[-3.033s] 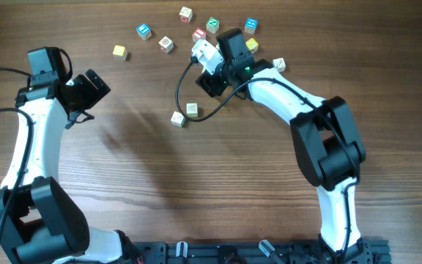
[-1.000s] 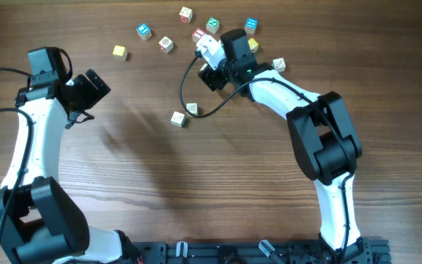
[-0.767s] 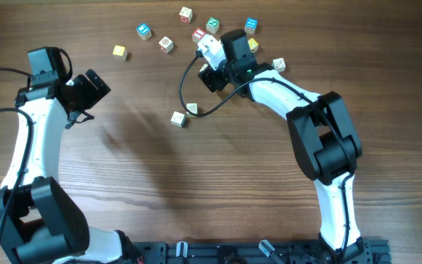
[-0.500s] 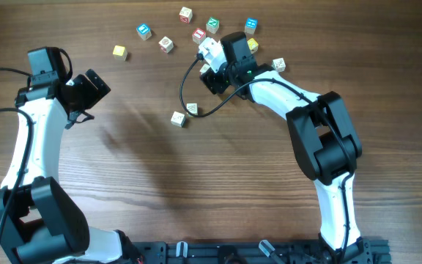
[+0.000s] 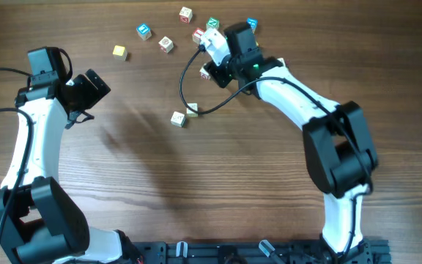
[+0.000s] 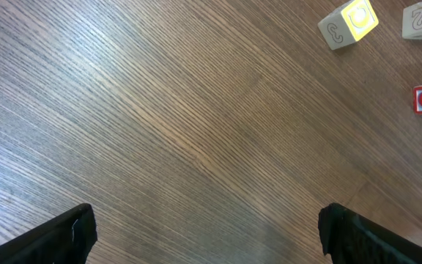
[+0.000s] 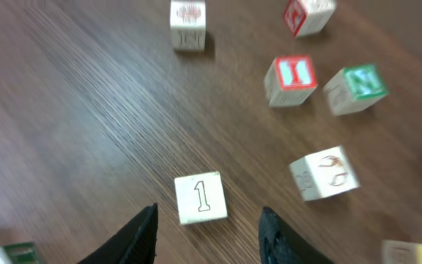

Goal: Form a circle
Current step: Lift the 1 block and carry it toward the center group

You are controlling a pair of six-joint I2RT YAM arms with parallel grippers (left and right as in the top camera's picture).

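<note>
The pale cream wooden cube with a 1 (image 7: 201,196) sits on the brown wooden table (image 5: 218,169), below the raised tips of the right pincer (image 7: 209,211). That pincer is half open, so it holds nothing. The green-faced cube (image 7: 356,86) lies well apart; no ring yet. The left pincer (image 6: 207,220) gapes wide, holding nothing. A second ago the right pincer stood wider.

Left fingers (image 6: 58,235) spread wide, right arm (image 5: 291,94) stretched forward (right fingers (image 7: 139,238) parted)
</note>
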